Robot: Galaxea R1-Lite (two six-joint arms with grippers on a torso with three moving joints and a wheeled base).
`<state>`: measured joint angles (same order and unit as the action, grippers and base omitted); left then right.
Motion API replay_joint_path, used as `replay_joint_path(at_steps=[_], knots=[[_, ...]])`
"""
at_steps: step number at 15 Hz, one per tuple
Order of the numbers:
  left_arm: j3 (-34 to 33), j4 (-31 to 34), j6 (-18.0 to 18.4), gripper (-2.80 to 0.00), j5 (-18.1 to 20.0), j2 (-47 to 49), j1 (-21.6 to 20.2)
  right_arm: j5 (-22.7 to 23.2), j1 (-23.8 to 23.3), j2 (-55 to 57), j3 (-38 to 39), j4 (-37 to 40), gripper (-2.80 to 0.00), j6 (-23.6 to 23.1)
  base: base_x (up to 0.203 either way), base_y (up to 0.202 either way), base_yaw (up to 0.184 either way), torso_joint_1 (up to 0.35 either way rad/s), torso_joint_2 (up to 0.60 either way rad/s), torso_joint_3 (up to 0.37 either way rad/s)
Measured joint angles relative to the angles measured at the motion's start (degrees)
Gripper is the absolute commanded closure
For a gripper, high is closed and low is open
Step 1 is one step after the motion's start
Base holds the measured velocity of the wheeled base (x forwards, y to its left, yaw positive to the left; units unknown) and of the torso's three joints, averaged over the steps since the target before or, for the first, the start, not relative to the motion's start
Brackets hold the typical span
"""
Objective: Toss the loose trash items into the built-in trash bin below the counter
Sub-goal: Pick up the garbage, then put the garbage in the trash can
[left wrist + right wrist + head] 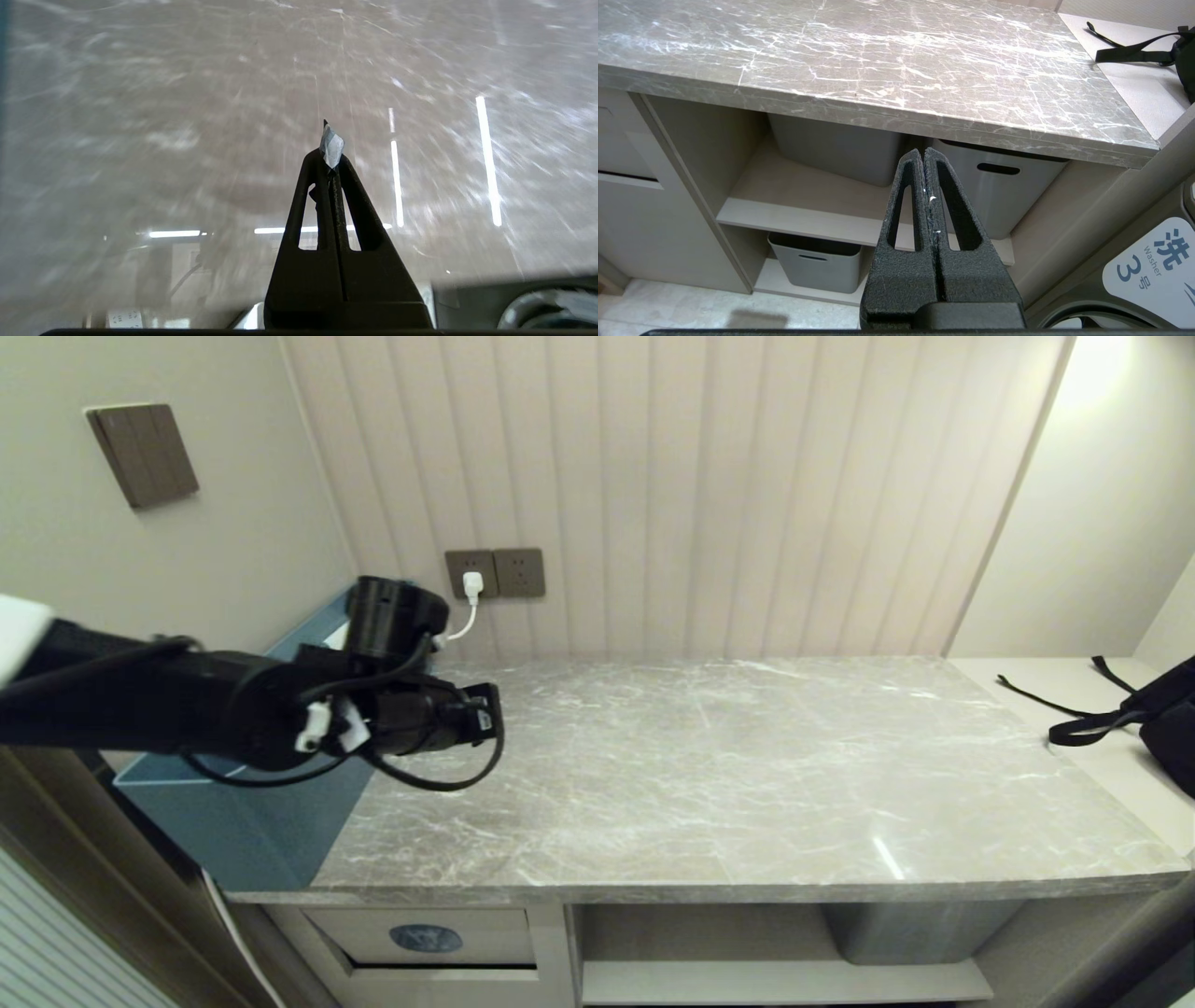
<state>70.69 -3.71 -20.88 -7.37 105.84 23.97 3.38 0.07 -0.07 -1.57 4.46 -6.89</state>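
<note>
— Trash, where is it? On the left?
— A small pale scrap (331,150) sits pinched at the tips of the left gripper (330,163), closed, above the counter (747,775).
— And the bin?
— The bin flap (425,936) is below, at the left end. The right gripper (924,156) is closed, empty, before the shelves.

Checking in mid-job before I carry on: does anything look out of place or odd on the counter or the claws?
One oddity: the left claw, shut above the counter, has a small pale scrap stuck between its tips. The built-in trash bin flap looks slightly ajar. No trash lies on the counter, and the right claw is shut and empty.
</note>
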Motion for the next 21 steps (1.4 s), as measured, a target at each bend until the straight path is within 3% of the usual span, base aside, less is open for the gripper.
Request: replay_joint_path(at_steps=[3,8,10,13,15,18,21], knots=[[-15.54,-2.55,2.0,0.0,2.86,-18.32,-3.42,0.01,0.0,0.0,0.0,0.0,0.0,0.0,0.0,0.0,0.0,0.0,0.0,0.0],[-36.55,-4.19,5.82,0.0,9.93,-48.93,-19.21,0.01,0.0,0.0,0.0,0.0,0.0,0.0,0.0,0.0,0.0,0.0,0.0,0.0],[-42.54,-4.32,7.4,0.0,10.56,-58.33,-22.58,0.01,0.0,0.0,0.0,0.0,0.0,0.0,0.0,0.0,0.0,0.0,0.0,0.0],[-50.65,-3.82,11.73,0.0,10.61,-68.33,-24.69,0.01,0.0,0.0,0.0,0.0,0.0,0.0,0.0,0.0,0.0,0.0,0.0,0.0],[-55.33,-3.86,12.74,0.0,10.74,-73.47,-25.02,0.01,0.0,0.0,0.0,-0.02,0.0,0.0,0.0,0.0,0.0,0.0,0.0,0.0],[-63.65,-3.52,17.54,0.0,11.22,-82.75,-24.81,0.01,0.0,0.02,-0.01,-0.02,0.0,-0.02,0.0,0.0,0.0,0.0,0.0,0.0],[-67.68,3.08,19.73,0.0,9.67,-93.41,-24.57,0.0,0.0,0.0,-0.02,0.0,0.0,0.0,0.0,0.0,0.0,0.0,0.0,0.0]])
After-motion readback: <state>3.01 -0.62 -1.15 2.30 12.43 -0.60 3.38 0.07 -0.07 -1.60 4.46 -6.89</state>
